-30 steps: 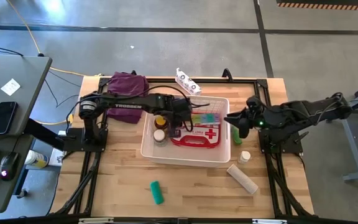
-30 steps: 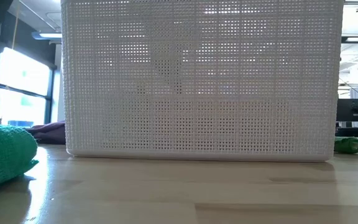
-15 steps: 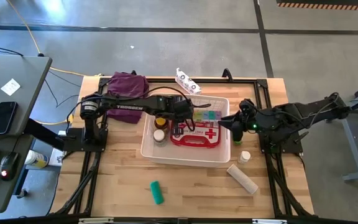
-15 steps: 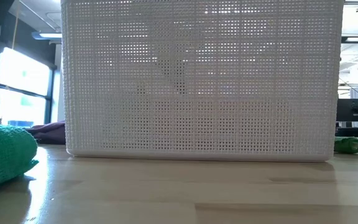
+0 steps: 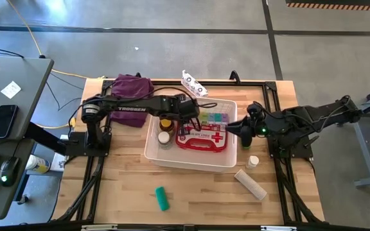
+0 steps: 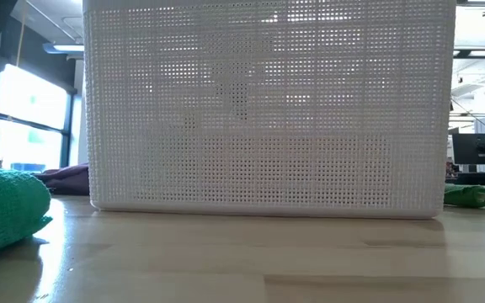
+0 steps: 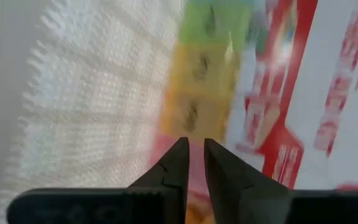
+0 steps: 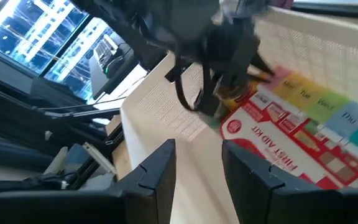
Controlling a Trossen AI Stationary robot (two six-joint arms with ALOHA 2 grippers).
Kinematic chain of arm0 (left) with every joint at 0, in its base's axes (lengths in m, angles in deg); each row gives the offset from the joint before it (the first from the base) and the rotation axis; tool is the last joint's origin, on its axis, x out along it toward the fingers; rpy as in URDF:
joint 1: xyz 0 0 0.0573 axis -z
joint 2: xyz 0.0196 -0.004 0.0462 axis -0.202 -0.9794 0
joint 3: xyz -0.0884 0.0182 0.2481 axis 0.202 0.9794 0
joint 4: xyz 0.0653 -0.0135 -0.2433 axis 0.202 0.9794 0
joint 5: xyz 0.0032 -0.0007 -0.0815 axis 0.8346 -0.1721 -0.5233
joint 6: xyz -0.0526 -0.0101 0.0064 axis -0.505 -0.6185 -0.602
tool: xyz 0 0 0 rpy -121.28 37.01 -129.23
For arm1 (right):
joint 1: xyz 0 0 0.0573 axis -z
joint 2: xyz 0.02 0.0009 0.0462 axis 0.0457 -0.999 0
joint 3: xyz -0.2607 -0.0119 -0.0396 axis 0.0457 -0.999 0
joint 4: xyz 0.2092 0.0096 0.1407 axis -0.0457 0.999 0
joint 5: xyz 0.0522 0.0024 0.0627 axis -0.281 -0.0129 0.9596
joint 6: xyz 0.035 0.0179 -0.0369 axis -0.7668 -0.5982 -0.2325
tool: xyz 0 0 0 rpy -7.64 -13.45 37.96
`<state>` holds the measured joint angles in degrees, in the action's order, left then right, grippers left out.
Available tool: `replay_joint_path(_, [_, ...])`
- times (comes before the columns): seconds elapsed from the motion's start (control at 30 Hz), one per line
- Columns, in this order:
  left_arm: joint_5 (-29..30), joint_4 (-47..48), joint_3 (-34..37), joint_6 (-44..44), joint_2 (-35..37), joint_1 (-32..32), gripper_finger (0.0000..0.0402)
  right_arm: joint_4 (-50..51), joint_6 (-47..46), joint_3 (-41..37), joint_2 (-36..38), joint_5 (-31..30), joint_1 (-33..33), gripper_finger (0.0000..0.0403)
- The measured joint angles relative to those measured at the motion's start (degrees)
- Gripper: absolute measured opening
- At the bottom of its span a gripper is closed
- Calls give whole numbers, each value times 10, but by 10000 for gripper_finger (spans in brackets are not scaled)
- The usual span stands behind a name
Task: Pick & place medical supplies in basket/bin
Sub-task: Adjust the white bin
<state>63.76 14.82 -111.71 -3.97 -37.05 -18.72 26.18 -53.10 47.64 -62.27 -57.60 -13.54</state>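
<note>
Green tube (image 5: 162,198) at lower centre of frame, long axis near-vertical, well apart from both arms; left gripper (image 5: 186,115), nearly closed and empty, over white basket (image 5: 191,162); right gripper (image 5: 241,131), part-open and empty, at basket's right rim.

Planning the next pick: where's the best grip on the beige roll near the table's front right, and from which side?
Take the beige roll across its middle, coming straight down from above. It lies flat on the table at a slant, alone, with bare wood on both long sides, so fingers probably fit either side of its narrow width if turned square to its length.
</note>
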Motion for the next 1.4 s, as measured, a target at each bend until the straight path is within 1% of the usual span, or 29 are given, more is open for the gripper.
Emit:
replay_joint_path(0.17, [-8,22,-53,-3,2,7,92,16,-18,0,0,10,0,122])
replay_joint_path(0.27, [-13,46,-94,-6,2,10,91,43,-36,0,0,-1,0,122])
replay_joint_path(0.37, [-14,92,-139,-29,2,15,88,77,-52,0,0,-9,0,122])
replay_joint_path(0.47, [-21,138,-191,-59,2,16,88,98,-67,0,0,-27,0,122])
replay_joint_path(0.53, [-48,161,-223,-65,2,16,88,105,-68,0,0,-41,0,122])
replay_joint_path(0.6, [-70,169,-256,-65,2,16,86,114,-67,0,0,-61,0,122])
replay_joint_path(0.67, [-77,171,-290,-74,2,16,83,127,-66,0,0,-89,1,122])
replay_joint_path(0.77, [-76,179,-345,-90,2,19,76,136,-53,0,0,-108,20,122])
replay_joint_path(0.9, [-74,183,-416,-90,2,19,64,138,-23,0,-7,-91,75,122])
replay_joint_path(0.97, [-73,149,-407,-90,20,19,57,152,-19,0,-13,-87,99,122])
replay_joint_path(1.1, [-75,139,-401,-92,55,18,44,183,-42,0,-21,-82,151,122])
replay_joint_path(1.2, [-73,147,-401,-97,78,19,38,189,-45,0,-26,-52,187,122])
replay_joint_path(1.27, [-72,155,-401,-106,92,19,37,193,-43,0,-26,-20,205,122])
replay_joint_path(1.4, [-72,152,-401,-127,119,19,45,217,-55,0,-26,23,227,122])
